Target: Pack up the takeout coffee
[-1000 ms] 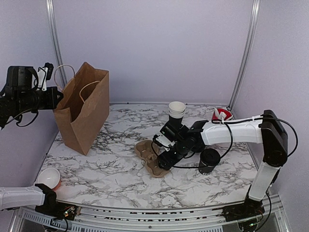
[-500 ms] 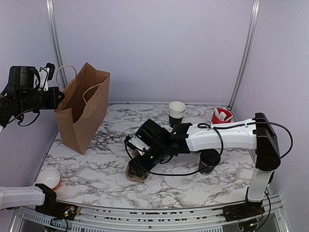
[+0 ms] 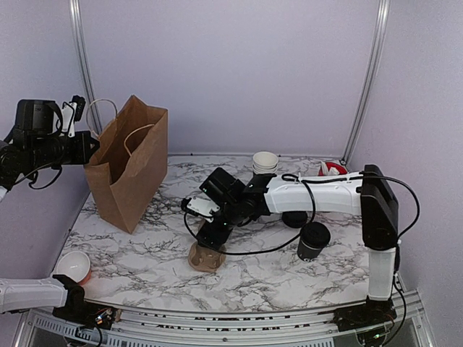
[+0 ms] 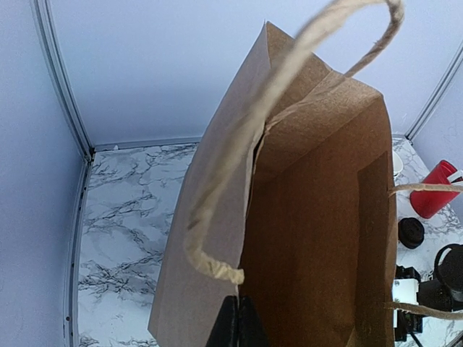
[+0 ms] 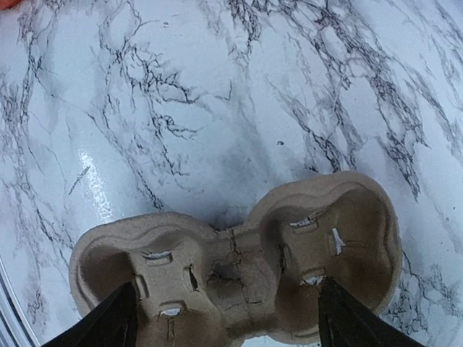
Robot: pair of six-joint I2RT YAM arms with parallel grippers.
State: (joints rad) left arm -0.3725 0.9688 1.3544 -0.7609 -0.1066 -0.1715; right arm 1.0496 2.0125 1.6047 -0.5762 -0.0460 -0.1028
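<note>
White marble with dark veins covers the table, and pale lilac walls with metal posts close it in. At far left, raised above the table, the left gripper is pinched together on the rim of a standing brown paper bag with twisted handles. Near the front left corner stands a red cup with a white inside.

In the middle the right gripper points down over a cardboard cup carrier. Its fingers stand wide apart above the two wells, and I cannot tell if they touch it.

The takeout coffee stands upright on the table to the right of this gripper, apart from it, just in front of the right forearm. It is a small black cup closed by a round black lid.

Behind the arm are a stack of cups with white rims and a loose black lid, and at far right a second red cup.
</note>
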